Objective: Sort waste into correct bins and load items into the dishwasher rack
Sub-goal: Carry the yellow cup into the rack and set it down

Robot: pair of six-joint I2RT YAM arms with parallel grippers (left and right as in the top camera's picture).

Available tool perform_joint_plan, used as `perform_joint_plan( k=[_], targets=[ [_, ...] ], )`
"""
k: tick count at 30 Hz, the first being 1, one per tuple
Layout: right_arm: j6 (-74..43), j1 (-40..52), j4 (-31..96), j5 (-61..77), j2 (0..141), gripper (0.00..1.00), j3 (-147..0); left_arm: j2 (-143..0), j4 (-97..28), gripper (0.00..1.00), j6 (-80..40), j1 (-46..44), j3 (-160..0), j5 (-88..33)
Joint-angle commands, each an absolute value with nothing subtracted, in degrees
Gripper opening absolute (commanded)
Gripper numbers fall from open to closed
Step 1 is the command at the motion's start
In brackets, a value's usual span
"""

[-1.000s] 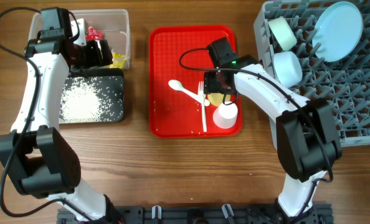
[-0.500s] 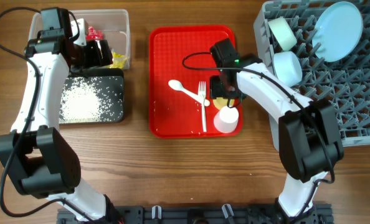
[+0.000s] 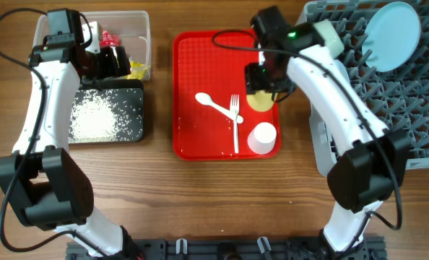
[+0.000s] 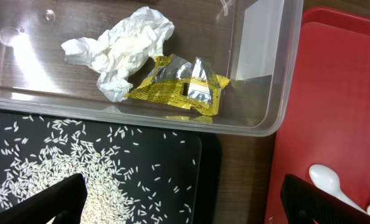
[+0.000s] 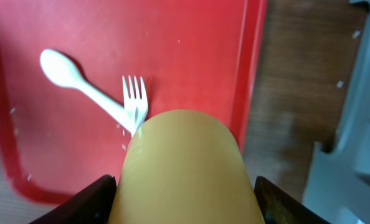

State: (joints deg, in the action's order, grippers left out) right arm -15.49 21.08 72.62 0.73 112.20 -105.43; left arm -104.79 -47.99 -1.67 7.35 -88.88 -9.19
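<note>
The right hand (image 3: 263,78) clasps the yellow cup (image 5: 182,162) above the right edge of the red tray (image 3: 200,65), at centre overhead. The best move is probably to carry it level toward the dishwasher rack (image 3: 417,108) at right, clear the rim, then invert it over free pegs. The left hand (image 3: 113,61) hangs released over the clear tub (image 4: 269,74), upper left.

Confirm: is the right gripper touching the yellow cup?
Touching. The right wrist view shows the fingers of the right gripper pressed against both sides of the yellow cup.
</note>
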Motion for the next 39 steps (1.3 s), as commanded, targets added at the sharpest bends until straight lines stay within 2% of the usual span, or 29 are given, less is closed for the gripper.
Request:
perform_joint_plan(
  k=[1, 14, 18, 21, 27, 33, 39],
  targets=[
    [-11.99, 15.4, 75.13, 3.86, 108.4, 0.69, -108.92, -104.16, -47.86, 1.0, -1.98, 7.53, -89.25, -8.88],
    [-7.55, -14.79, 78.26, 4.45, 104.97, 0.72, -108.73, -104.16, -47.86, 1.0, -1.98, 7.53, -89.25, -8.88],
    [-7.46, -21.47, 77.62, 4.12, 106.0, 0.71, -108.22, -104.16, -47.86, 1.0, -1.98, 7.53, -89.25, -8.88],
    [-7.53, -24.14, 75.85, 3.44, 106.74, 0.7, -105.78, -104.16, -47.86, 1.0, -1.98, 7.53, -89.25, -8.88],
    [-7.46, -23.83, 75.72, 5.5, 106.74, 0.68, -104.33, -104.16, -47.86, 1.0, -1.98, 7.53, -89.25, -8.88],
    [-5.69, -22.65, 78.67, 7.86, 106.72, 0.75, -104.33, -104.16, -47.86, 1.0, -1.98, 7.53, -89.25, -8.88],
    [-0.69, -22.44, 82.41, 13.15, 106.43, 0.76, -104.33, -104.16, -47.86, 1.0, -1.98, 7.53, -89.25, -8.88]
  ],
)
